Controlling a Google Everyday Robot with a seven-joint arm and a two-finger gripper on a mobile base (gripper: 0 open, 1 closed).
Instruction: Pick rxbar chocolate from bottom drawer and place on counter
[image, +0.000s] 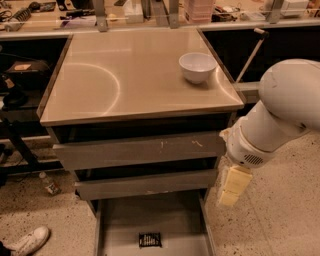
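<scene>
Steel counter (125, 85) up top, white bowl (198, 66) on it. Your rxbar chocolate (150, 240) lies in the open bottom drawer (150, 212). The gripper (231, 189) hangs just right of the drawer, can't tell if it's open.

I'm in what looks like a lab workshop: steel counter (125, 75) on drawers (140, 152), cluttered bench (75, 22) behind, speckled floor (280, 220). My gripper (229, 195) hangs just right of the drawers.
</scene>
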